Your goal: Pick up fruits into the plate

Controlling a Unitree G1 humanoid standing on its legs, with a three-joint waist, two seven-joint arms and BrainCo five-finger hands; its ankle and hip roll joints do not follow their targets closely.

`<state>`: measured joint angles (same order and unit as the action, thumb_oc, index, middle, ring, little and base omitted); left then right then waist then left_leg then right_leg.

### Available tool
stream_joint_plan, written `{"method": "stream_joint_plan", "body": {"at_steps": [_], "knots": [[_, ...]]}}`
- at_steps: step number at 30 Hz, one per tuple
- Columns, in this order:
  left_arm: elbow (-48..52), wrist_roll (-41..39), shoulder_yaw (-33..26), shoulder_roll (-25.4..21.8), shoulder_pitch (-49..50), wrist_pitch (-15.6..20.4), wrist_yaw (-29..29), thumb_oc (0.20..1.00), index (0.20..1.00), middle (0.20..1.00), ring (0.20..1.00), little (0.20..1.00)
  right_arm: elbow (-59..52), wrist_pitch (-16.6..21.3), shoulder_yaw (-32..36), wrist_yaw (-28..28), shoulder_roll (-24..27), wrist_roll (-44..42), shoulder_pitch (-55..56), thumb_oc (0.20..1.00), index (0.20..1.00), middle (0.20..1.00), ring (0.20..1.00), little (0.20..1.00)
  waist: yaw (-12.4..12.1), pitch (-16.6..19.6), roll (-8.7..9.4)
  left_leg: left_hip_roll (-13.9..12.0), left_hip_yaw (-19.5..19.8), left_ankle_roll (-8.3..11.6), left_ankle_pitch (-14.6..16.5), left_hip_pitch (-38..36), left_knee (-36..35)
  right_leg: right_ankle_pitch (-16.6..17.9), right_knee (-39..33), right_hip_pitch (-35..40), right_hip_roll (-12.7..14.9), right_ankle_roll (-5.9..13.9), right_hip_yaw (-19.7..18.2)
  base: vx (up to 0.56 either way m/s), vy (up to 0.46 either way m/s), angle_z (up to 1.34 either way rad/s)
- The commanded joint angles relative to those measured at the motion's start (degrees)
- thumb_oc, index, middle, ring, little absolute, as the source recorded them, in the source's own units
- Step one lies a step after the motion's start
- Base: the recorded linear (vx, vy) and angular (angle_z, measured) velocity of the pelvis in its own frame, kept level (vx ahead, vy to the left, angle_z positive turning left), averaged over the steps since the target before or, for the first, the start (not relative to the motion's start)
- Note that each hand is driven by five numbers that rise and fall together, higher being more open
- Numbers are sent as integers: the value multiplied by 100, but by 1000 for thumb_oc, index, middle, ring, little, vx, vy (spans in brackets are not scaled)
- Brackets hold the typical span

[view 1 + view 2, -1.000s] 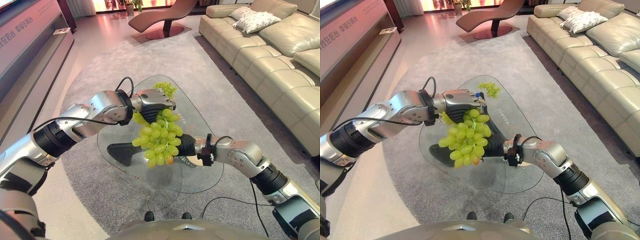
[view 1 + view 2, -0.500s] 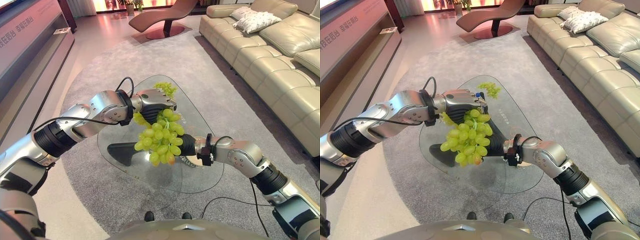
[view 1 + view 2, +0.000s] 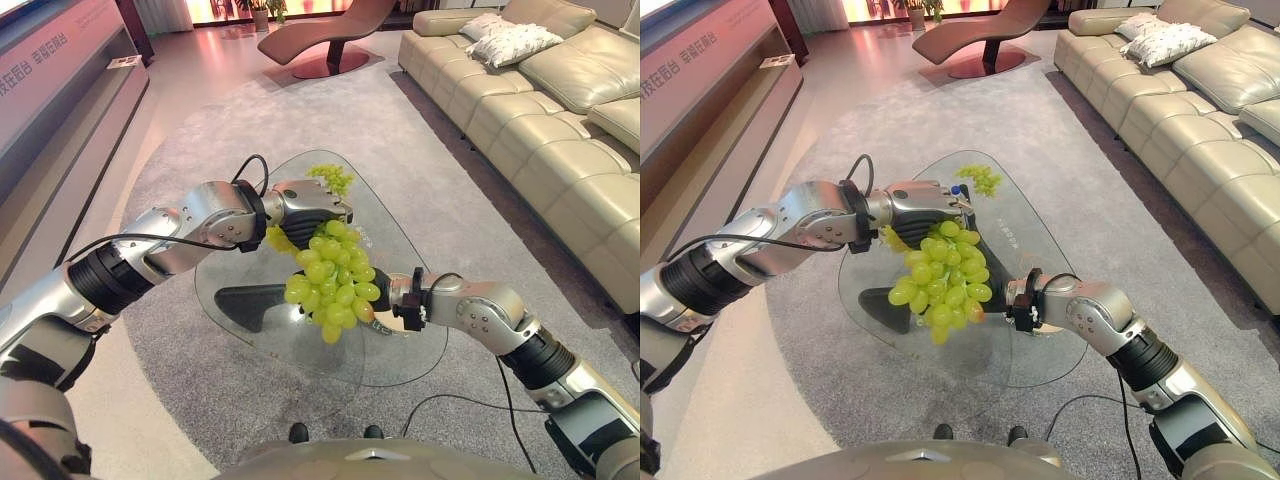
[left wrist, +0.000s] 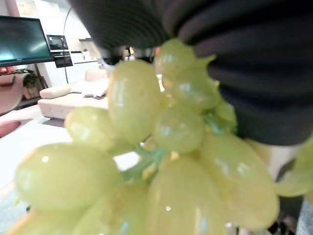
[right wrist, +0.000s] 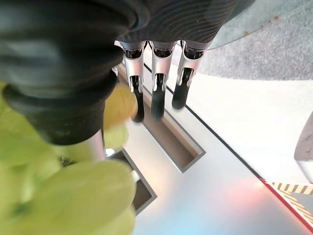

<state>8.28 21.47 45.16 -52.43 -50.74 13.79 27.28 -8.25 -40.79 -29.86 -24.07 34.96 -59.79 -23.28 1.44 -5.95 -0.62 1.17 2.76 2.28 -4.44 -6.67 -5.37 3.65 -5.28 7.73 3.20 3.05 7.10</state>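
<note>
A big bunch of green grapes (image 3: 335,280) hangs above the glass table (image 3: 400,350), and my left hand (image 3: 312,203) is shut on its top; the left wrist view shows the grapes (image 4: 146,147) right against the hand's dark cover. My right hand (image 3: 378,298) sits just right of and behind the bunch's lower part, high over the glass. Its fingers (image 5: 156,93) are straight in the right wrist view, with grapes (image 5: 73,196) beside the thumb. A second, smaller bunch of green grapes (image 3: 330,178) lies at the table's far end.
The table's dark base (image 3: 245,300) shows through the glass. A grey rug (image 3: 200,140) lies under the table. A beige sofa (image 3: 540,120) runs along the right, a brown lounge chair (image 3: 325,40) stands at the back, and a low cabinet (image 3: 60,90) lines the left.
The hanging bunch has swung to the right and now hangs against my right hand. Both arms stay almost where they were.
</note>
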Motion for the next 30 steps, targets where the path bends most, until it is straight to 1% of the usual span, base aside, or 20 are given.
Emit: {"method": "stream_joint_plan", "body": {"at_steps": [1,9,10,13,14,20,22,24,25,26,28,30], "knots": [[-249,60,-259,-131,-413,208,-100,200,200,200,200,200,-317,452,395,-12,-7,-610,-63,1000,1000,1000,1000,1000,-143,188,110,-164,-432,61,708,-415,102,-270,31,241,231,399,107,0,0,0],[-211,168,-185,-287,-390,382,-151,200,200,200,200,200,-299,432,474,-30,64,-819,40,1000,1000,1000,1000,1000,-163,192,127,-169,-440,60,707,-412,107,-260,28,241,238,406,133,0,0,0],[-201,160,-172,-315,-366,408,-160,200,200,200,200,200,-277,429,504,0,89,-896,57,1000,1000,1000,1000,1000,-171,188,120,-179,-432,63,758,-457,94,-310,28,282,231,415,144,0,0,0],[-195,90,-175,-398,-341,415,-231,200,200,200,200,200,-231,427,539,-16,130,-836,114,1000,1000,1000,1000,1000,-176,188,123,-179,-428,71,752,-454,92,-302,28,280,232,422,151,-14,-3,0],[-203,79,-185,-404,-334,404,-247,200,200,200,200,200,-223,408,544,-3,138,-824,115,1000,1000,1000,1000,1000,-175,186,128,-172,-434,70,700,-419,97,-251,28,246,241,416,153,-41,-4,1],[-224,74,-355,-480,-194,318,-534,200,200,200,200,200,14,436,599,-126,263,-119,304,1000,1000,1000,1000,1000,-163,190,110,-200,-446,87,736,-461,79,-297,28,278,237,426,145,-6,0,0],[-220,111,-492,-524,-95,281,-654,200,200,200,200,200,72,688,684,-45,352,398,402,1000,1000,1000,1000,1000,-153,184,105,-210,-461,91,729,-459,76,-297,28,278,236,423,141,0,0,0],[-191,121,-626,-603,-16,206,-734,200,200,200,200,200,126,1022,836,81,467,808,471,1000,1000,1000,1000,1000,-135,172,101,-207,-468,86,668,-418,83,-241,28,237,246,411,135,-45,12,-1],[-202,142,-669,-613,19,194,-757,200,200,200,200,200,122,1127,881,134,487,948,487,1000,1000,1000,1000,1000,-127,166,98,-207,-471,86,669,-418,85,-239,28,237,244,410,126,-50,11,-1],[-225,174,-745,-656,64,174,-798,200,200,200,200,200,111,1360,999,301,568,1252,504,1000,1000,1000,1000,1000,-108,152,94,-213,-478,83,668,-415,82,-233,28,228,242,410,111,0,0,0],[-228,215,-835,-700,119,146,-821,200,200,200,200,200,73,1520,1129,465,670,1521,510,1000,1000,1000,1000,1000,-88,147,88,-217,-486,82,666,-408,80,-227,30,215,240,410,91,-13,4,-4],[-252,256,-915,-742,180,151,-854,200,200,200,200,200,64,1559,1251,468,738,1604,546,1000,1000,1000,1000,1000,-70,140,79,-218,-492,80,663,-402,77,-226,32,207,238,408,69,-5,2,-2]]}}
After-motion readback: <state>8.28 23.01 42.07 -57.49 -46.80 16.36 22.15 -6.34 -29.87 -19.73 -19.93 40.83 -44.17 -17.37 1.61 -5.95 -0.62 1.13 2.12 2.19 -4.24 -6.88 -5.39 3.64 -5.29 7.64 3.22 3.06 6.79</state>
